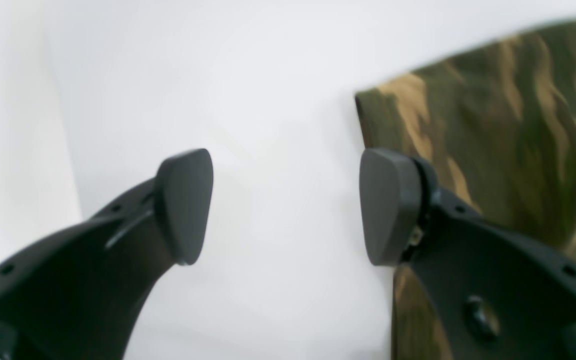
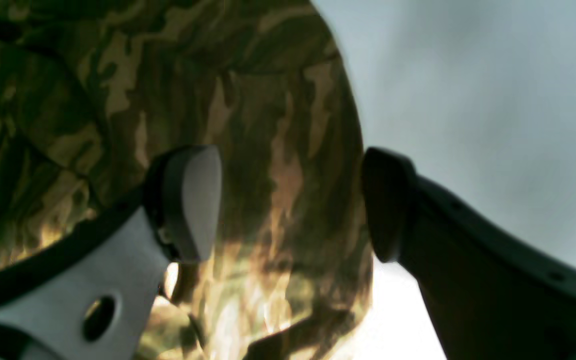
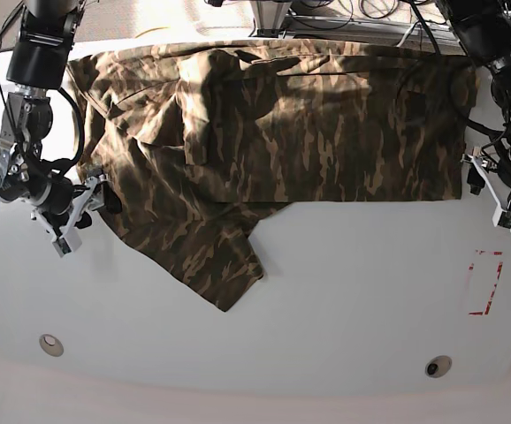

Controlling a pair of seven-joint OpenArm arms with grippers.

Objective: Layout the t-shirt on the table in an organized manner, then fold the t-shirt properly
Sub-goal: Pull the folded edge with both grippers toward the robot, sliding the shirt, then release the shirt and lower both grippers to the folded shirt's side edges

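The camouflage t-shirt (image 3: 308, 132) lies spread along the far part of the white table (image 3: 326, 300), with one rumpled flap hanging toward the front left. My right gripper (image 3: 81, 212) is at the shirt's left edge. In the right wrist view it (image 2: 288, 205) is open, with a rounded fold of the shirt (image 2: 268, 125) lying between and below its fingers. My left gripper (image 3: 490, 194) is just off the shirt's right lower corner. In the left wrist view it (image 1: 288, 207) is open over bare table, with the shirt's corner (image 1: 508, 125) beside its right finger.
A red-outlined tape rectangle (image 3: 485, 283) is on the table at the right front. Two round grommet holes sit near the front edge, one left (image 3: 50, 344) and one right (image 3: 438, 366). Cables and a stand are behind the table's far edge.
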